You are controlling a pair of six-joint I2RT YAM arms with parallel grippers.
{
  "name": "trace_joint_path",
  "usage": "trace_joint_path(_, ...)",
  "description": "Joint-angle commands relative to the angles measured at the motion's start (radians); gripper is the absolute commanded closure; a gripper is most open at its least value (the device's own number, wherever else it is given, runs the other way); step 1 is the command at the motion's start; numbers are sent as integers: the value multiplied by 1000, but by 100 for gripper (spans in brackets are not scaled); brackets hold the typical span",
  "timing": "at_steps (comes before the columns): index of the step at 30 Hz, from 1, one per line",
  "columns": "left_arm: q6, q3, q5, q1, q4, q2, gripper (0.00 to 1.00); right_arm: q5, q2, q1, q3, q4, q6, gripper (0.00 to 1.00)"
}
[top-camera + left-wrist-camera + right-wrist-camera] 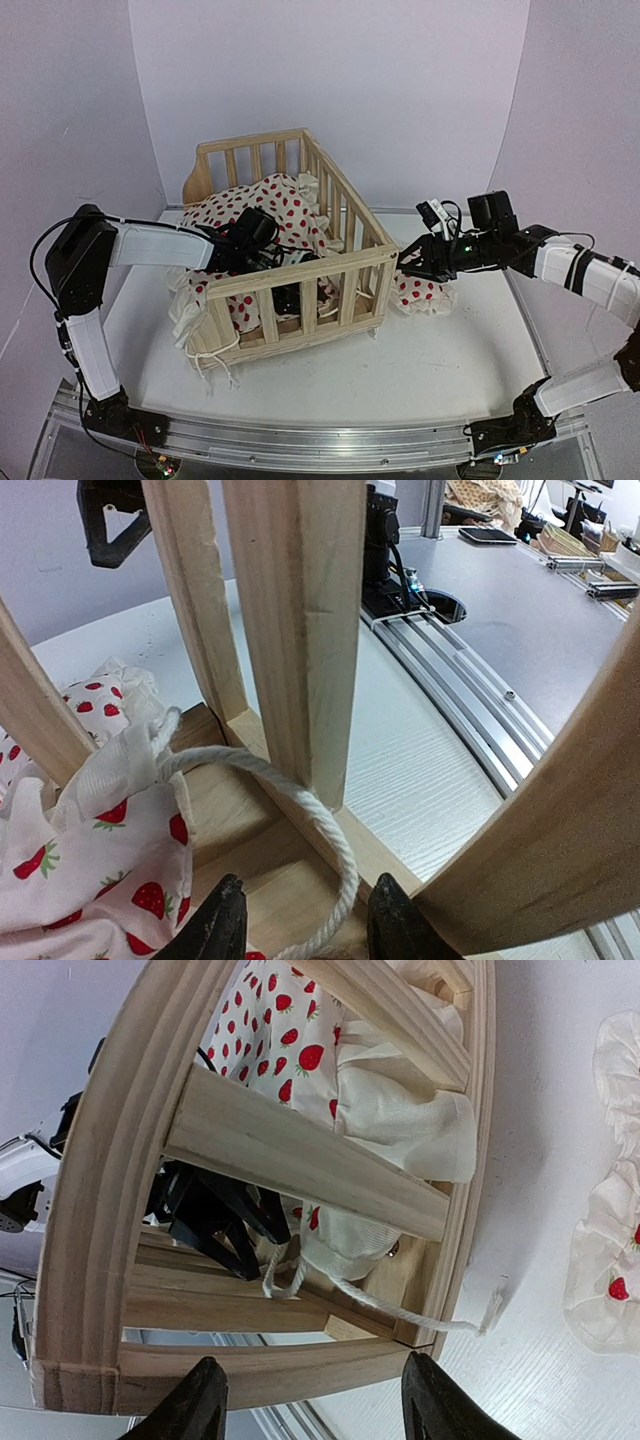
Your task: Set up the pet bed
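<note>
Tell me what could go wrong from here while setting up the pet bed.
1. The tie string curves round the foot of a slat and runs between the fingers of the open left gripper. A careless pull could snag it and drag the cushion askew.
2. The right gripper hangs open right at a corner of the frame. A nudge might shift it.

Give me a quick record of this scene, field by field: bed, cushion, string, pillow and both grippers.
pet bed: wooden slatted frame, upright on the table
cushion: strawberry print, bunched inside, spilling out on the left
left gripper: inside the bed, open
right gripper: open, at the bed's near right corner
tie string: curves past a slat's foot, between the left gripper's fingers
small pillow: on the table, right of the bed
</note>
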Motion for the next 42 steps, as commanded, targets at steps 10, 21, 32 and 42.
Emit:
trace_joint_path(10,61,64,-61,-33,-52,39,73,-13,-31,17,38,29,-4,40)
trace_joint_path(21,-20,105,35,-5,64,17,100,75,-46,46,-34,105,55,44)
trace_joint_path(32,-191,150,-13,-73,324,76,100,435,-312,143,-360,249,153,53)
trace_joint_path(42,-232,195,30,-109,346,128,100,543,-255,436,-429,602,-48,62)
